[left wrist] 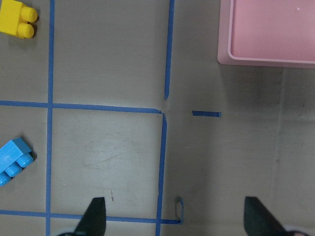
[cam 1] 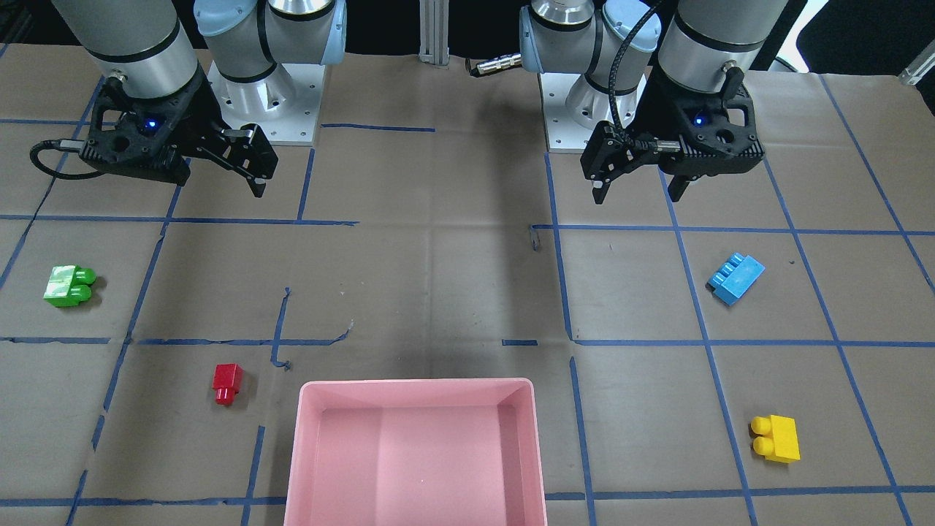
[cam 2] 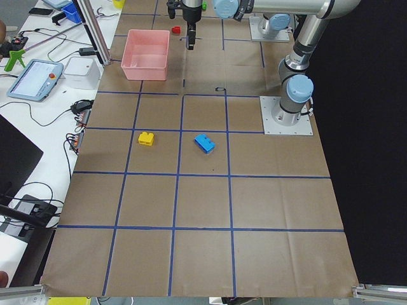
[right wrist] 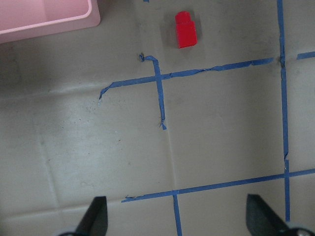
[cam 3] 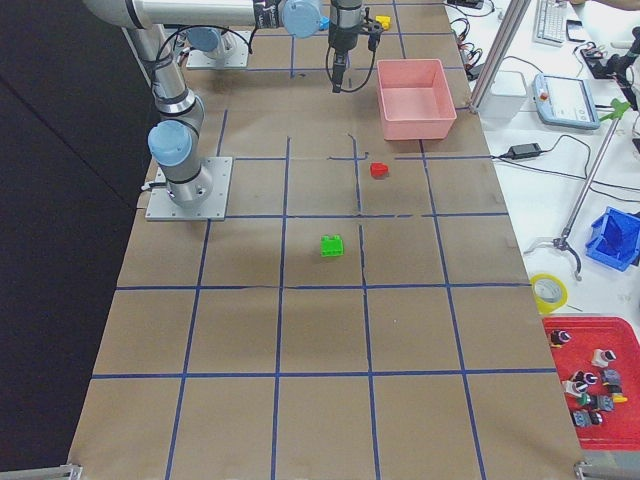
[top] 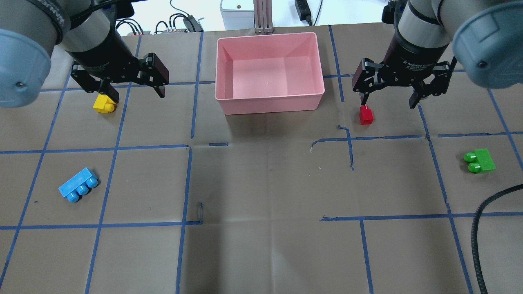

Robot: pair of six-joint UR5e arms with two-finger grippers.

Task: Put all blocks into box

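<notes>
The pink box (top: pixel 269 100) stands at the table's far middle and is empty; it also shows in the front view (cam 1: pixel 416 381). A yellow block (top: pixel 104 103) and a light-blue block (top: pixel 79 190) lie on the left side. A red block (top: pixel 366 115) and a green block (top: pixel 480 160) lie on the right side. My left gripper (top: pixel 135 94) is open and empty, raised high above the table. My right gripper (top: pixel 388 103) is open and empty, raised high above the table. The left wrist view shows the yellow block (left wrist: pixel 17 19), the blue block (left wrist: pixel 12 160) and a box corner (left wrist: pixel 256 61). The right wrist view shows the red block (right wrist: pixel 186 29).
Brown paper with a blue tape grid (top: pixel 188 147) covers the table. A black cable (top: pixel 480 232) hangs at the near right. Operator desks with devices (cam 2: pixel 38 79) line the table's far side.
</notes>
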